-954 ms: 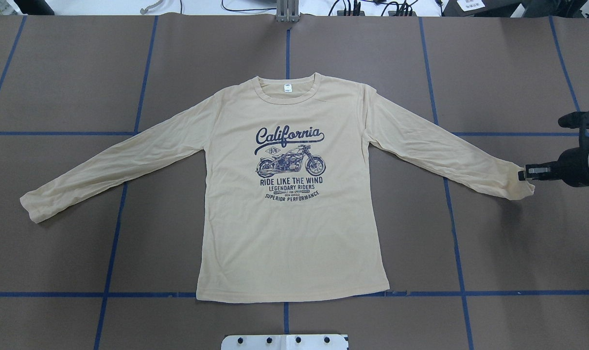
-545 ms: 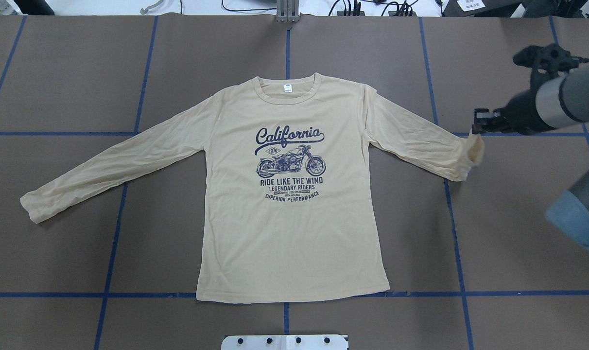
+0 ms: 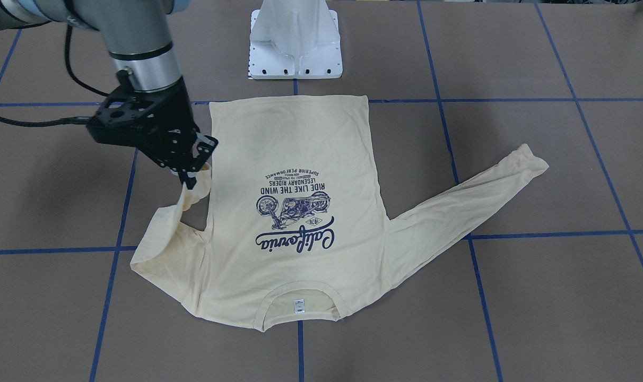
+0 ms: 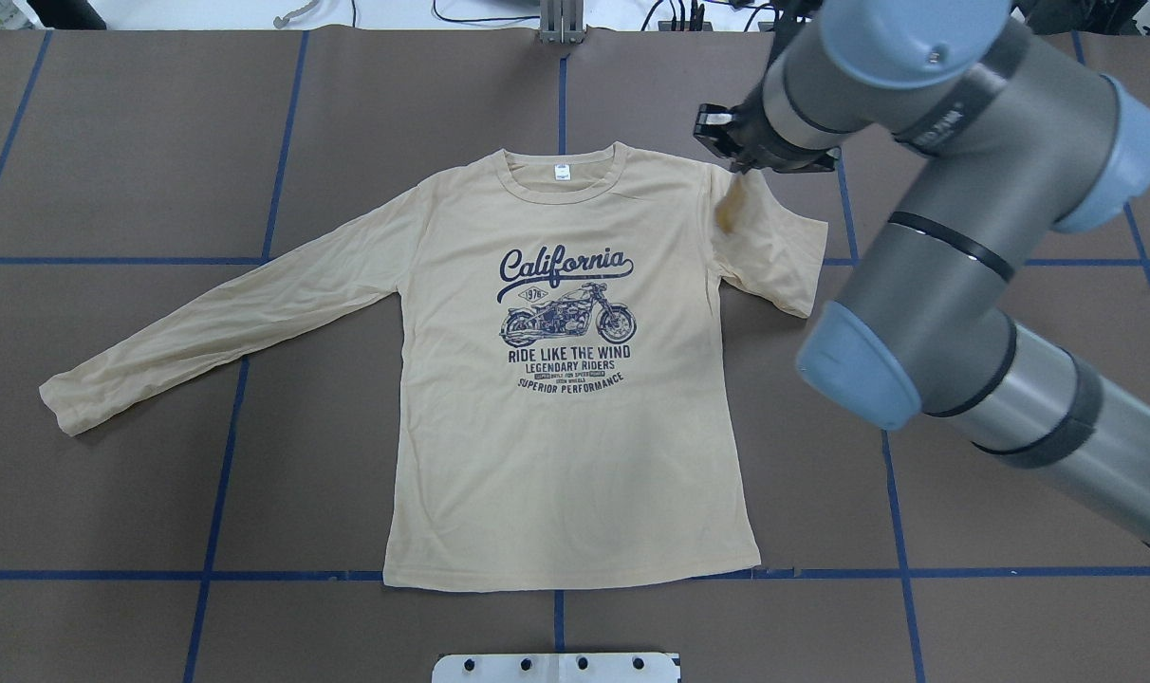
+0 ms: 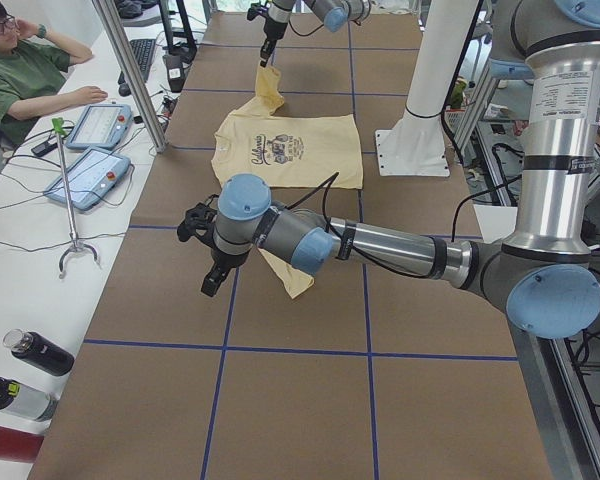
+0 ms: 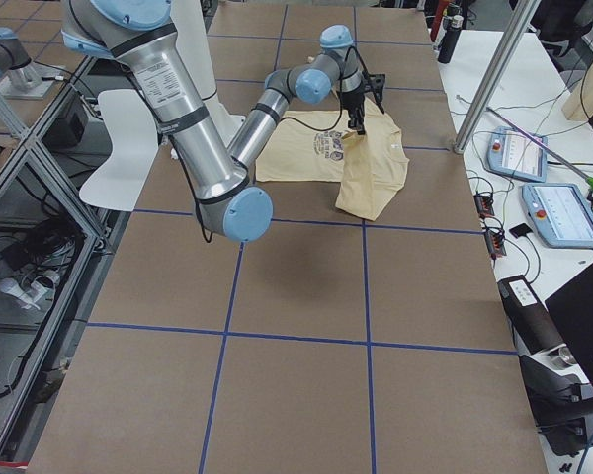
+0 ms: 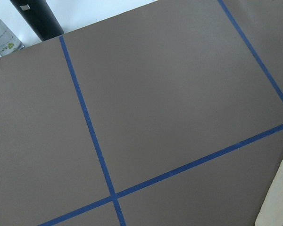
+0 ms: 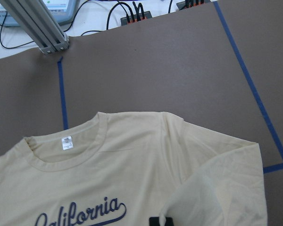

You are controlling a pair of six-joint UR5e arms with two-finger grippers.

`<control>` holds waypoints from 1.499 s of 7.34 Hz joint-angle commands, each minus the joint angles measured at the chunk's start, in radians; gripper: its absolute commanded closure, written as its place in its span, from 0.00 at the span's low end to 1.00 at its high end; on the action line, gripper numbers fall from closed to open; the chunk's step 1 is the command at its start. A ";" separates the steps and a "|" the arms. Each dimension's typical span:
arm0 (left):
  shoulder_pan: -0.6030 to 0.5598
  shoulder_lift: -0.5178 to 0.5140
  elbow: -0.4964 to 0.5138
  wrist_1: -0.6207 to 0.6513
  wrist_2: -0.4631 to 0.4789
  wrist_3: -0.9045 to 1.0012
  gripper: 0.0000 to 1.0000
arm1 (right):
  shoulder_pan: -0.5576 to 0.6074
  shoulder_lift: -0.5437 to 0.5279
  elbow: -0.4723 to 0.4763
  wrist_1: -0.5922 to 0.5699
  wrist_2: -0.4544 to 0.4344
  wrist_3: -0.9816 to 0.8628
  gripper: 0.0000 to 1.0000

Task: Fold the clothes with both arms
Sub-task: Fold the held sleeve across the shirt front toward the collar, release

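The clothes are one cream long-sleeved shirt (image 4: pixel 556 455) lying flat, print side up, with a navy "California" motorcycle print. My right gripper (image 4: pixel 730 156) is shut on the cuff of the right sleeve (image 4: pixel 774 256). It holds the cuff up beside that shoulder, so the sleeve is doubled back on itself. In the front-facing view this right gripper (image 3: pixel 190 176) pinches the cuff at the shirt's edge. The left sleeve (image 4: pixel 214 313) lies stretched out flat. My left gripper (image 5: pixel 210 278) hangs high above the table, away from the shirt, seen only from the side, so I cannot tell whether it is open or shut.
The right arm's elbow (image 4: pixel 860 370) reaches high across the table's right half. The white pedestal base (image 3: pixel 295 42) stands at the robot's edge. Blue tape lines (image 4: pixel 229 417) grid the brown table. A person (image 5: pixel 20 80) sits beside tablets at the far side; bottles (image 5: pixel 35 352) lie there.
My right gripper has carried the right cuff up off the table and leftward, from the far right to beside the shoulder. The sleeve now folds back on itself. The shirt body and left sleeve stay put.
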 commanded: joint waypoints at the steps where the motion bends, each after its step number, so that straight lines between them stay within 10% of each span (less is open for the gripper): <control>1: 0.000 0.002 0.001 0.000 0.000 0.001 0.00 | -0.076 0.310 -0.316 -0.010 -0.117 0.118 1.00; 5: 0.000 0.002 0.003 0.000 0.000 -0.001 0.00 | -0.219 0.607 -0.771 0.144 -0.313 0.218 1.00; 6: 0.000 0.002 0.007 0.000 0.000 0.001 0.00 | -0.240 0.636 -0.869 0.252 -0.332 0.226 0.82; 7: 0.000 0.002 0.009 0.000 0.000 0.001 0.00 | -0.251 0.646 -0.896 0.319 -0.335 0.231 0.02; 11: 0.000 0.002 0.003 0.000 -0.002 -0.002 0.00 | -0.236 0.684 -0.901 0.309 -0.262 0.243 0.01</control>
